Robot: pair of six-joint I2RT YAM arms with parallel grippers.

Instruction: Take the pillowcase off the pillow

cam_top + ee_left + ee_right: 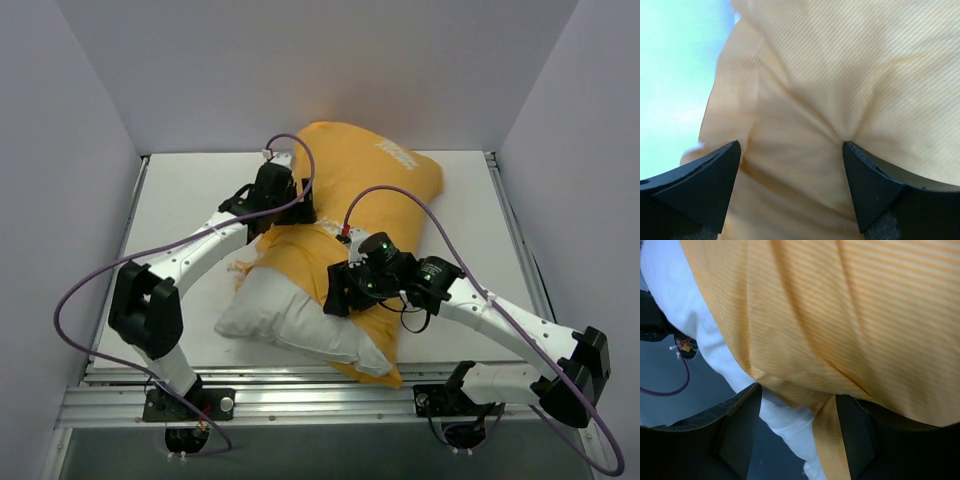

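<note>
The orange-yellow pillowcase [372, 185] lies diagonally across the table, with white lettering at its far right end. The white pillow [285, 315] sticks out of its open front-left end. My left gripper [291, 207] is open against the pillowcase's left side. In the left wrist view the orange fabric [840, 85] fills the gap between the spread fingers of that gripper [791, 145]. My right gripper [340, 290] is open over the pillowcase's open edge. In the right wrist view the gripper [798, 391] straddles the orange hem [830, 440] and the white pillow [785, 417].
The white table [180, 200] is enclosed by grey walls on three sides. A metal rail [300, 400] runs along the front edge by the arm bases. Purple cables [400, 195] loop over both arms and above the pillowcase.
</note>
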